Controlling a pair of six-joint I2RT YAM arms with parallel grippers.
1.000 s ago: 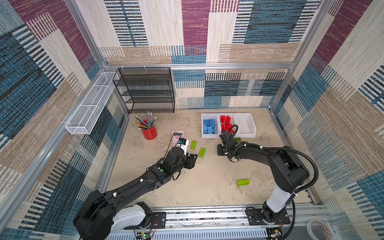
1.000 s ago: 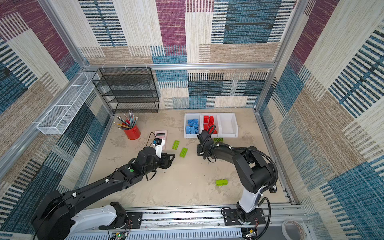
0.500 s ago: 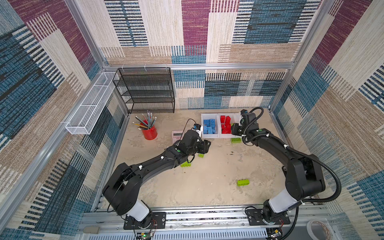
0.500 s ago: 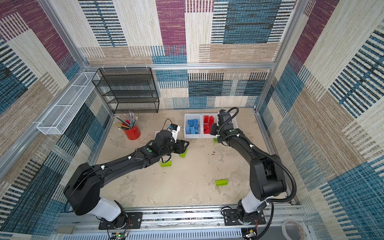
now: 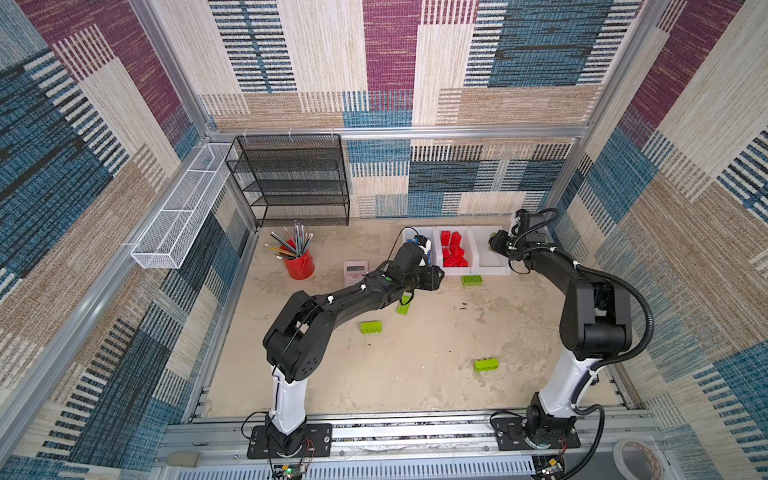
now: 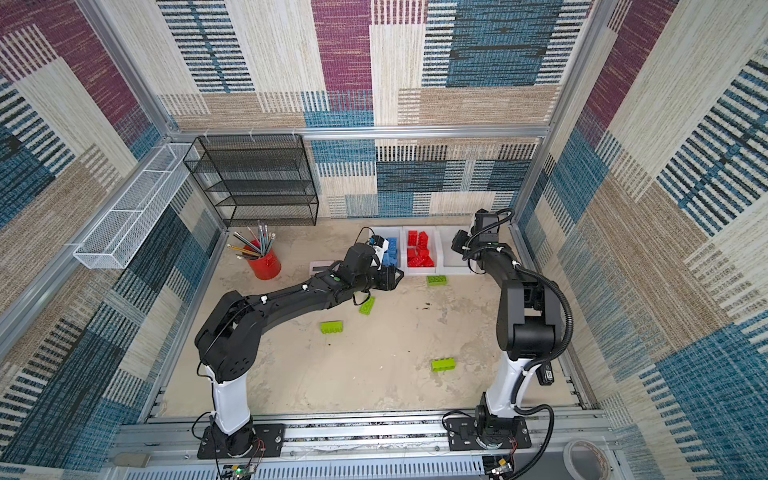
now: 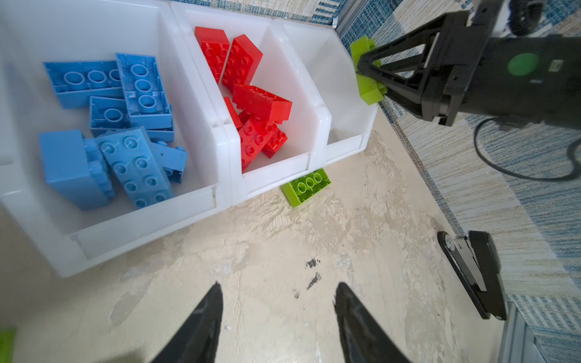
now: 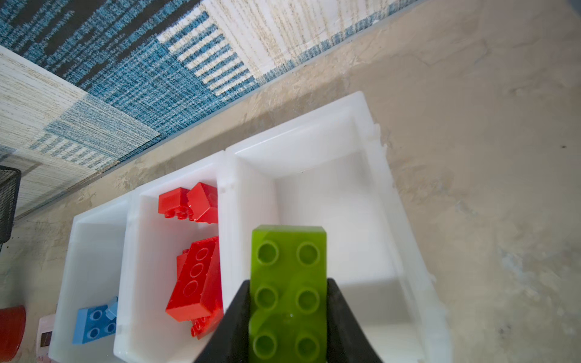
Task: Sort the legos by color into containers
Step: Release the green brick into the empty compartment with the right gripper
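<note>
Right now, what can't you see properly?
- Blue bricks: left arm hides many in both top views.
- Floor green brick: partly under that arm in a top view.
- Held brick: frame edge cuts one end, right wrist view.
- Green blur: cut by the corner, left wrist view; can't identify.

You get both top views high above the near edge, looking down over the whole surface (image 5: 415,386); both wrist views sit close, sharing the containers (image 7: 141,226).
</note>
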